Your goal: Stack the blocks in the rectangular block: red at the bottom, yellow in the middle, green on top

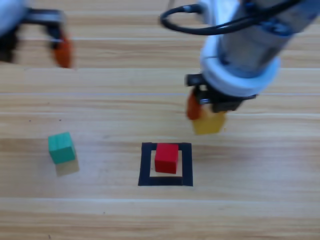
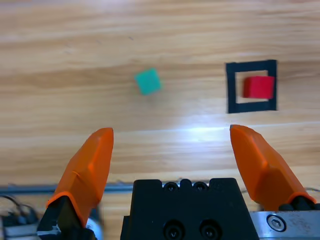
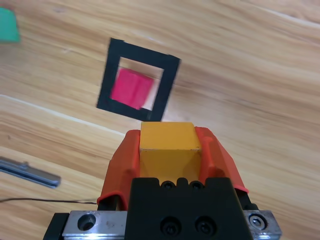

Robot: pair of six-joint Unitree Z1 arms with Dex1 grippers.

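On the bench (image 1: 100,210), the tape square (image 1: 145,165) holds the red cube (image 1: 166,158). The right tool (image 1: 206,116), clamped on the yellow cube (image 1: 209,123), hangs at its one o'clock; centre it squarely before lowering. The left tool (image 1: 35,47) waits apart at ten o'clock; the green cube (image 1: 62,147) sits at nine.

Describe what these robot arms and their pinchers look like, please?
Each arm is a grey, rounded tube with a black cable looping beside it. The right gripper and the left gripper match: two orange, cone-like fingers tapering to blunt tips, rising from a boxy black body with small screws showing. A strip of silver metal with bolt holes sits beneath that body.
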